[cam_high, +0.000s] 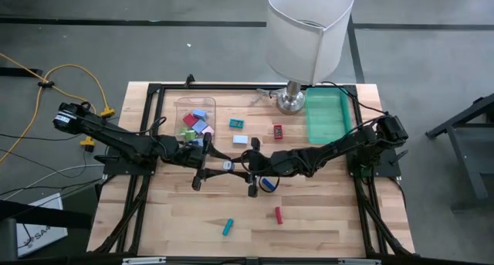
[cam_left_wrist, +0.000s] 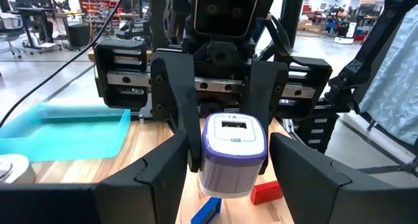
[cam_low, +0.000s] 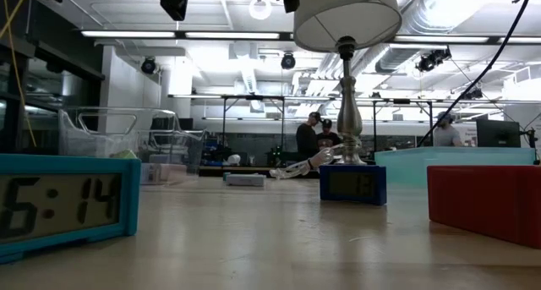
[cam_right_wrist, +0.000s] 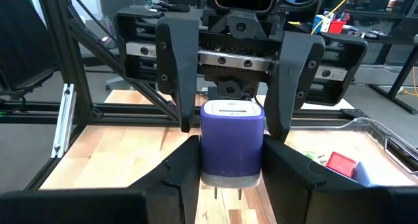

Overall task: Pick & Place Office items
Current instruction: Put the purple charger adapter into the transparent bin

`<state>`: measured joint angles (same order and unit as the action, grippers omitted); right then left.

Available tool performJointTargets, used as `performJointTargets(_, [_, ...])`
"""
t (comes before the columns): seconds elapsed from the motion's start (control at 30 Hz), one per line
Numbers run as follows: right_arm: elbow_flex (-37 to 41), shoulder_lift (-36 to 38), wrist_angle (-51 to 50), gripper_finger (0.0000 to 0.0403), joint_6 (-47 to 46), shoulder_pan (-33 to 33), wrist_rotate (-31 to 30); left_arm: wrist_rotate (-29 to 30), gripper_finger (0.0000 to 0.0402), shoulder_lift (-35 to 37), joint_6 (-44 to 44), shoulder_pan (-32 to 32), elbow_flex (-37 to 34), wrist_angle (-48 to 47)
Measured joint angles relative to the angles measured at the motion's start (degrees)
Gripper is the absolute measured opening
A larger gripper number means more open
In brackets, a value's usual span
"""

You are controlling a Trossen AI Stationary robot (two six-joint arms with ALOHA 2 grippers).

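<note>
Landmark: the lamp, standing at the far edge of the table.
Task's thing: a purple-and-white USB charger is hanging above the middle of the table, nearer the front than the lamp's base and a little toward the left arm's side of it.
Left gripper: it is facing the right gripper head-on, and its jaws are part open around the charger's two flat sides, as far as the wrist views show.
Right gripper: it is reaching in from the lamp's side, and its jaws are pinching the same two sides of the charger.
Step in hand (judged): a hand-over, with both arms at one small block.
Pointing: the USB port face is turning upward and the two metal prongs are pointing down at the tabletop.
Long axis: it is running upright, from the prongs to the port face.
Risk 1: one gripper could open before the other is holding firmly, and the charger would fall onto its prongs and tip over.
Risk 2: if the arms pull apart while both are clamping, the smooth sides could slip or the block could twist.
Risk 3: a dropped charger could scatter the loose red piece and teal piece, which are lying well in front of the lamp.
</note>
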<state>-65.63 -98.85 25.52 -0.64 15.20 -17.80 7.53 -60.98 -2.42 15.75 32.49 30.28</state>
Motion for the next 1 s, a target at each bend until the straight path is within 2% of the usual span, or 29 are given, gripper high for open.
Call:
performJointTargets(0.2, [0.0, 0.0, 0.01, 0.013, 0.01, 0.02, 0.02, 0.02, 0.0195, 0.01, 1.56, 0.0, 0.0, -0.02])
performJointTargets(0.53, [0.0, 0.0, -0.07, 0.0131, -0.48, 0.02, -0.33, 0.15, 0.0143, 0.01, 2.12, 0.0, 0.0, -0.04])
performJointTargets(1.0, [0.0, 0.0, -0.04, 0.0134, -0.64, 0.02, -0.09, 0.07, 0.0139, 0.01, 1.7, 0.0, 0.0, 0.0])
